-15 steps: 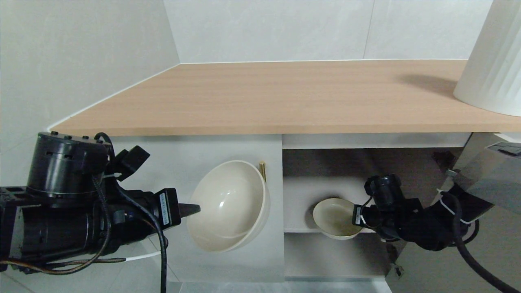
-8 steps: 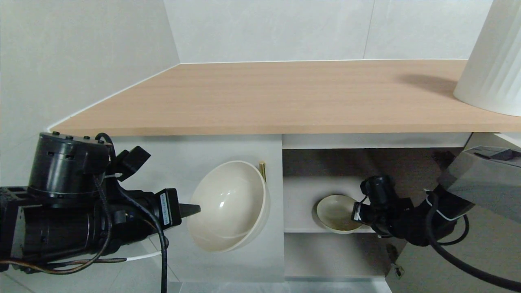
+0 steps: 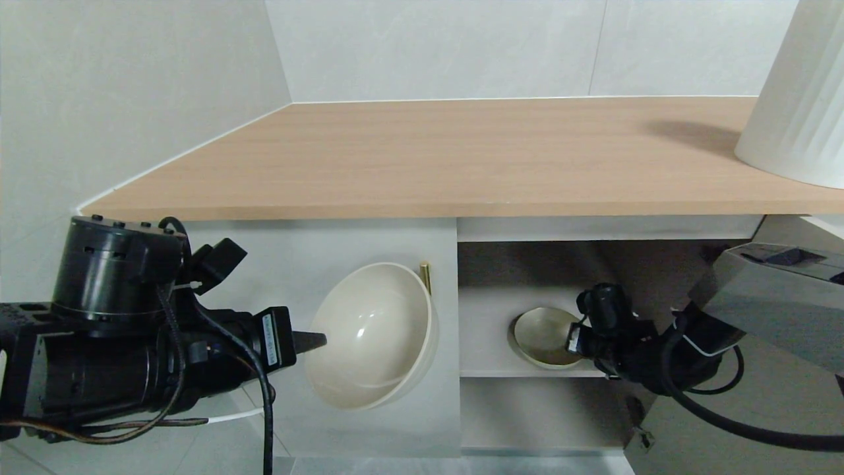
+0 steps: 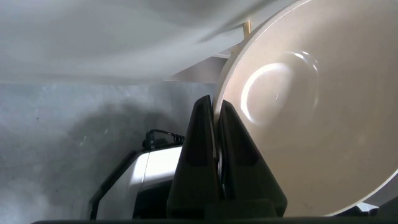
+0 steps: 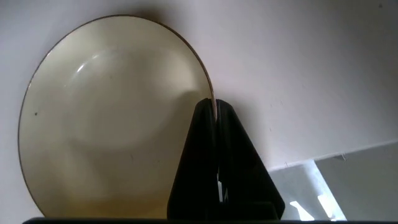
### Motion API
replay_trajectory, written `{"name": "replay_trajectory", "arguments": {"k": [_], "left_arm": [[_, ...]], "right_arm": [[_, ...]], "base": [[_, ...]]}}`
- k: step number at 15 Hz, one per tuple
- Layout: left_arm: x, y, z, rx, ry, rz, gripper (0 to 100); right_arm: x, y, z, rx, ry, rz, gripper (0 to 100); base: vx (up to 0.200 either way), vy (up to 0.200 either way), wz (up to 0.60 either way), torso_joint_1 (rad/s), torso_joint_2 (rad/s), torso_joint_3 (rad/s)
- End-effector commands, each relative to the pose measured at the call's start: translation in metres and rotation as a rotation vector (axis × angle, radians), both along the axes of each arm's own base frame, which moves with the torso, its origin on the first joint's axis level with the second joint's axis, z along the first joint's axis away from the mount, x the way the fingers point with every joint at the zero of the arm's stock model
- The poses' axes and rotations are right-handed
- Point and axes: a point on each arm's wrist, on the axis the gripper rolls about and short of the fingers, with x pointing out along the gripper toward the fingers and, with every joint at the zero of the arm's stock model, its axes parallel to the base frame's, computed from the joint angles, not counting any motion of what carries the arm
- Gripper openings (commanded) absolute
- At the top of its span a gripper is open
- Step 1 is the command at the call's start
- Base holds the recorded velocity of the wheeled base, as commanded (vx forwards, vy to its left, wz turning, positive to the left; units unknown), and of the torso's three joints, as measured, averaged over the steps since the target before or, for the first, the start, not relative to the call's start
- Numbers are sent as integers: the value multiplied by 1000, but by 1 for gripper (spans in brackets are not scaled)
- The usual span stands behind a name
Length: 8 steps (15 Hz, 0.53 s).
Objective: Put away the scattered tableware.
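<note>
moved inward past the shelf's (image 3: 482,343) front edge, small dish (image 3: 541,335) clamped by its rim in the right gripper (image 3: 572,340); the left gripper (image 3: 322,341) pinches the large bowl (image 3: 376,333).

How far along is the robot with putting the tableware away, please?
Done: nothing has been released yet. In hand: the right gripper is shut on the dish, held over the cabinet shelf; the left gripper is shut on the bowl by its rim, in front of the closed door. Left: let the dish go, then stow the bowl.
</note>
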Motion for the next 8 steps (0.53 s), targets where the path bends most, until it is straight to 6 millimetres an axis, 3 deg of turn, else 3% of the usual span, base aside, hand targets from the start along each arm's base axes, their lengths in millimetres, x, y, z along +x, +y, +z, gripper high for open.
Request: {"name": "replay_trajectory", "arguments": {"k": [1, 8], "left_arm": [[1, 0, -1, 0, 3, -2, 0], [4, -4, -6, 0, 30, -22, 0]], "right_arm": [[3, 1, -6, -6, 5, -4, 0], [6, 1, -3, -2, -27, -5, 0]], "base": [[0, 0, 0, 0, 0, 0], [0, 0, 0, 0, 0, 0]]}}
